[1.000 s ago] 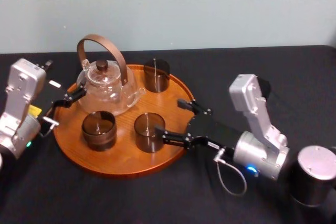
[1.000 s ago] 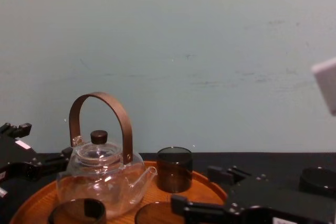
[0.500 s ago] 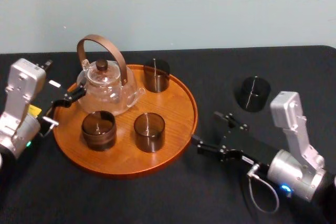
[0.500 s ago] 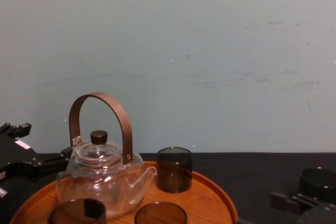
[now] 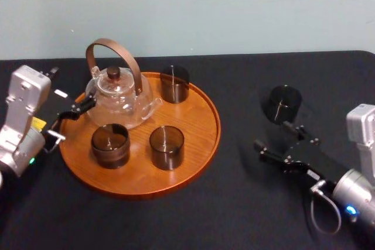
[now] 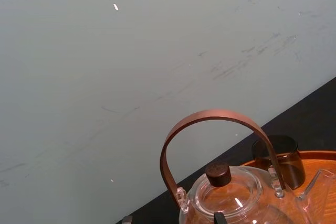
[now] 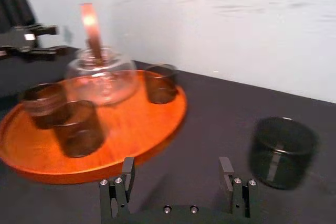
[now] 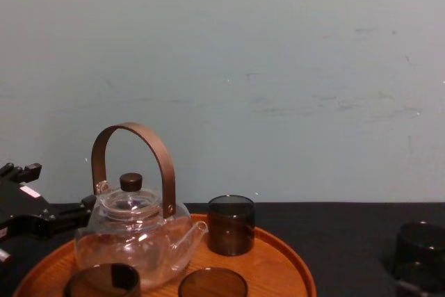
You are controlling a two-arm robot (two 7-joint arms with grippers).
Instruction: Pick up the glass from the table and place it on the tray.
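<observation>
The glass is a dark, smoky tumbler standing upright on the black table, to the right of the tray. It also shows in the right wrist view as the glass and at the chest view's lower right as the glass. My right gripper is open and empty, low over the cloth just in front of the glass and slightly left of it. Its fingers stand wide apart, with the glass off to one side of them. My left gripper rests open at the tray's left rim.
On the round wooden tray stand a clear glass teapot with a brown arched handle and three dark glasses. A pale wall runs behind the table. Bare cloth lies between the tray and my right gripper.
My right gripper has drawn back from the front glass on the tray and moved right, to just in front of the glass on the table. The left arm has stayed put.
</observation>
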